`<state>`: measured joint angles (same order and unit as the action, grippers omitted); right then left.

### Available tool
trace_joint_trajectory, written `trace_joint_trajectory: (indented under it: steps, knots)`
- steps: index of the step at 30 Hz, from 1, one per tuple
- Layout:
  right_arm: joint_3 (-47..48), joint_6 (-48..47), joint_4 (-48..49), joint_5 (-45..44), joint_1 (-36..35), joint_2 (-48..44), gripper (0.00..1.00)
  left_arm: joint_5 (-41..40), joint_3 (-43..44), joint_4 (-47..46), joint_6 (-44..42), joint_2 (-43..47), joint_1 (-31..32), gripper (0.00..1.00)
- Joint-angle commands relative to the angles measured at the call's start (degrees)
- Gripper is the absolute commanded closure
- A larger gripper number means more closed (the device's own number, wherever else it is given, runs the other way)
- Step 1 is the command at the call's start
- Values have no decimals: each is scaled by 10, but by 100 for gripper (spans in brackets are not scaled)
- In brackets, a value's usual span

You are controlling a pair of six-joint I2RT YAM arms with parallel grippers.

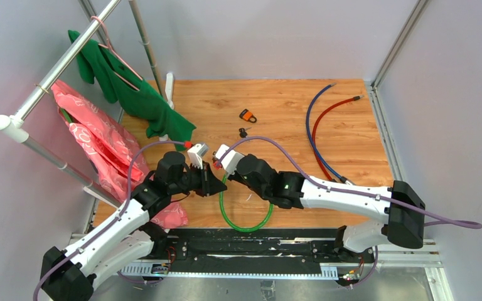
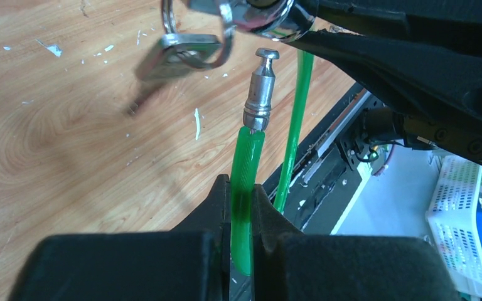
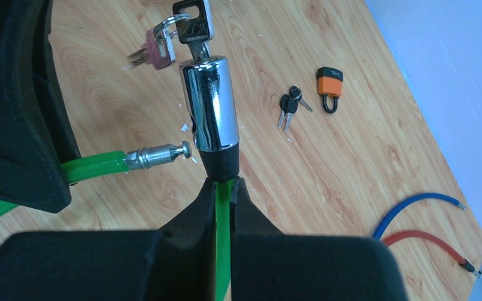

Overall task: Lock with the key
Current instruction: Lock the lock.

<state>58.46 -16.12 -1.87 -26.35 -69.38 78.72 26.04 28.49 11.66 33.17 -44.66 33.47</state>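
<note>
A green cable lock [image 1: 246,219] loops on the wooden table. My left gripper [image 2: 243,194] is shut on the green cable just below its metal pin end [image 2: 261,88]. My right gripper [image 3: 224,188] is shut on the cable just below the chrome lock cylinder [image 3: 208,113]. A key [image 3: 193,28] sits in the cylinder's top, with a spare key [image 3: 150,53] on its ring. The pin [image 3: 160,153] points at the cylinder's side, its tip touching or nearly touching it. Both grippers [image 1: 215,172] meet above the table.
An orange padlock [image 1: 248,115] and small black keys [image 1: 243,132] lie further back. Blue and red cables [image 1: 317,125] lie at the right. Green and pink garments [image 1: 132,94] hang on a rack at the left. A black rail runs along the near edge.
</note>
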Motion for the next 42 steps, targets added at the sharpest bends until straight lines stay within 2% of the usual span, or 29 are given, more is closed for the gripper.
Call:
trace_joint_trajectory:
  steps: [1,12,32,42]
  knots:
    - [18,0,56,-16,-11,-4,100,-8,19,-28,16,11,6,100]
    - [8,-5,62,-42,-11,-8,100,31,31,-28,5,22,-18,100]
    - [-14,-16,65,-18,-21,-28,100,8,38,-52,24,10,-22,100]
    - [-24,-58,81,-14,-44,-30,100,5,38,-55,25,6,-24,100]
